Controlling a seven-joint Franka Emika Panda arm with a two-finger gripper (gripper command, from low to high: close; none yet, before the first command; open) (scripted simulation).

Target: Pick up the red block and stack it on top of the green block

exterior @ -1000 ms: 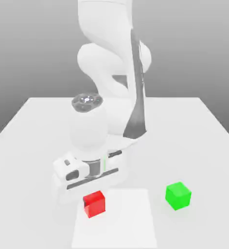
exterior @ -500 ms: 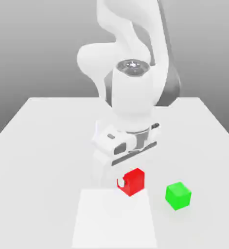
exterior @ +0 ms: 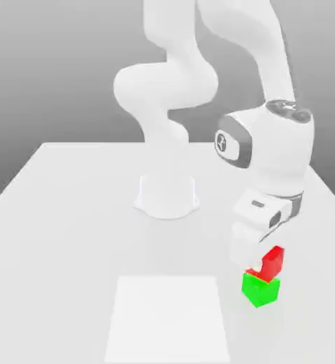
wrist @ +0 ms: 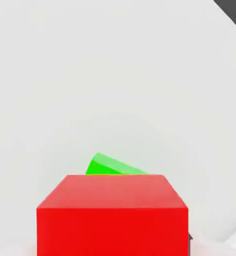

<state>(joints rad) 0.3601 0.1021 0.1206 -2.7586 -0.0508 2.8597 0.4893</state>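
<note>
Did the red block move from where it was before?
Yes. The red block went toward the exterior view's right, away from the pale square on the table, and now sits over the green block, which stayed put.

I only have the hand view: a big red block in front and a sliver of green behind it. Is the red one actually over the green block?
Observer: Yes. In the exterior view the red block is directly above the green block. They appear to touch, with red shifted slightly toward the exterior view's right.
Operator: Where is the gripper?
Observer: The gripper is down at the red block, pointing downward.
Operator: Anything else nearby?
Observer: A pale square patch lies on the table, to the exterior view's left of the blocks and apart from them.
</note>
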